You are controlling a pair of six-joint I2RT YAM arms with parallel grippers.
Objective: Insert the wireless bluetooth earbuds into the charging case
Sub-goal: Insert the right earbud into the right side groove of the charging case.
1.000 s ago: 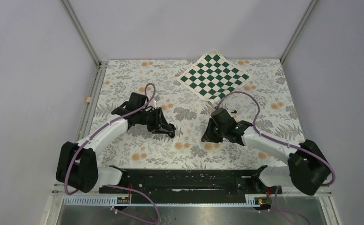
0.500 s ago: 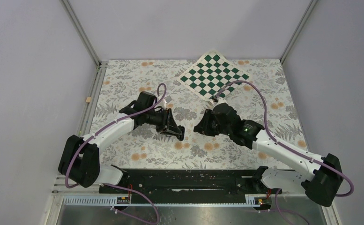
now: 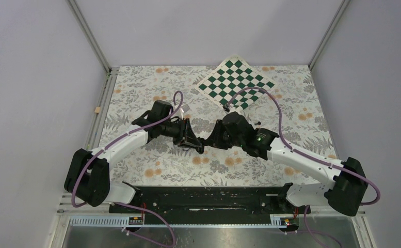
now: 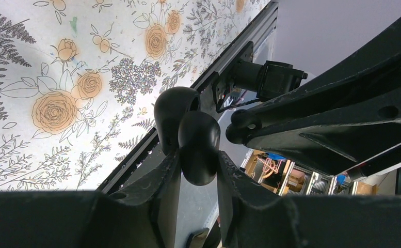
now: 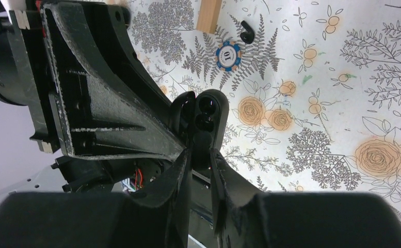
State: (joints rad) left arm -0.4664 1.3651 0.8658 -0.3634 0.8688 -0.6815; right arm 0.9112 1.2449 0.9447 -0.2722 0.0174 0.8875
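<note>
My left gripper [image 3: 198,146] is shut on the charging case [image 4: 198,147], a black rounded case held above the floral mat with its lid [image 4: 173,116] hinged open. In the right wrist view the case [image 5: 204,111] shows two dark wells. My right gripper [image 3: 211,142] is nose to nose with the left one, and its fingertips [image 5: 183,168] are nearly shut on a small dark piece, apparently an earbud [image 5: 202,155], right at the case's lower edge. A second earbud [image 5: 246,32], black and comma-shaped, lies on the mat.
A blue ring-shaped chip [image 5: 227,56] with a pale centre and a tan strip [image 5: 208,15] lie near the loose earbud. A green-and-white checkered cloth [image 3: 236,82] sits at the back of the mat. The black base rail [image 3: 203,199] runs along the near edge.
My right gripper has swung left and forward until it meets the left gripper. The left gripper moved right with the case and then held still.
</note>
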